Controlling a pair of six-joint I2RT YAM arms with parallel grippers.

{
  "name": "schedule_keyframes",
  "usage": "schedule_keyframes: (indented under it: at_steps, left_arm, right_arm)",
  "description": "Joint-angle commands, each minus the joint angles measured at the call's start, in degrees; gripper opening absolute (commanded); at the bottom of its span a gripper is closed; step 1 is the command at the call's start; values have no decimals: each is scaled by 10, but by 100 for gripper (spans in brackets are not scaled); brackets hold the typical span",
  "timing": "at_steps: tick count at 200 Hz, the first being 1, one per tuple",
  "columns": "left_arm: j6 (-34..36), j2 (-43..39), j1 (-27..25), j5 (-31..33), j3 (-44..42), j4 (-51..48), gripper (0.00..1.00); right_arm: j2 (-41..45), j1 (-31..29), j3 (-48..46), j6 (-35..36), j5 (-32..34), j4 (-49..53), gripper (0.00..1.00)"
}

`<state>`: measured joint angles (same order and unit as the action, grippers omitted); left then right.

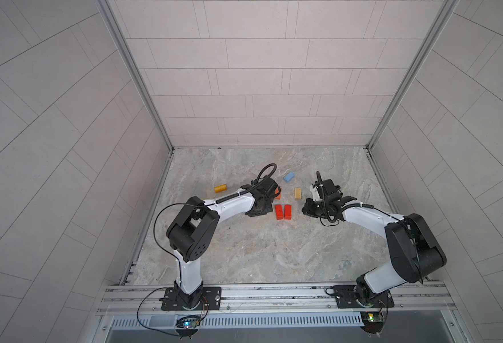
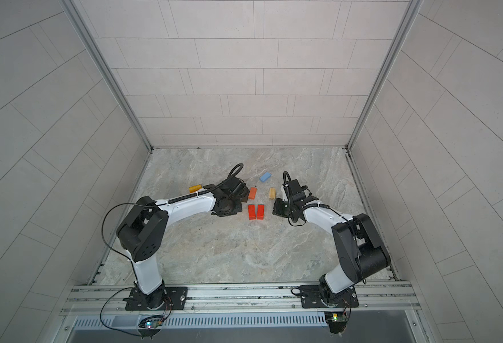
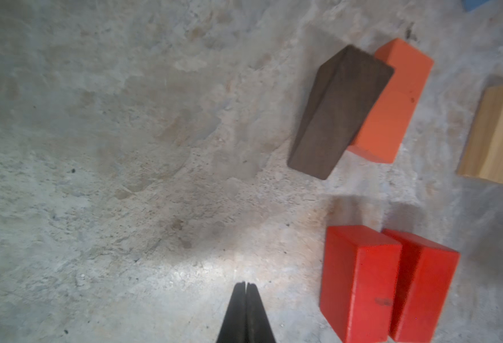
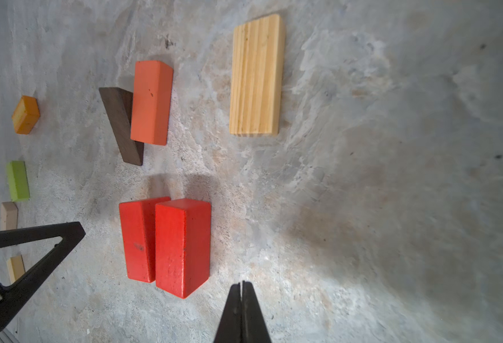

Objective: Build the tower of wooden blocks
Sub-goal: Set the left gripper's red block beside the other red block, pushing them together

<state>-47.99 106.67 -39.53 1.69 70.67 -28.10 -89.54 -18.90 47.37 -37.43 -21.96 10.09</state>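
Here, left of centre in a top view, the left gripper (image 3: pixel 245 286) has its jaws pressed together, empty. Mid-frame, two red blocks (image 1: pixel 283 211) lie side by side on the counter (image 1: pixel 259 252); no tower stands. The right gripper (image 4: pixel 241 285) is likewise closed, empty.

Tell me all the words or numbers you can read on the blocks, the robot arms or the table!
There are none to read.
The red blocks, the orange block, the dark brown block, the tan block and the light blue block have plain painted or bare faces.
The small circuit boards at the front rail show only lights; any print there is too small to read.
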Motion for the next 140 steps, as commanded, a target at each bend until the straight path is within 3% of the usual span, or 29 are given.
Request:
schedule_keyframes:
  at_steps: [1,140]
  left_arm:
    - [12,8,-2,-16,-8,41,0]
    - [12,71,-18,-65,18,117,0]
  right_arm:
    - [-20,-4,12,-9,-19,-10,0]
    - [-126,-50,88,-13,-37,-5,0]
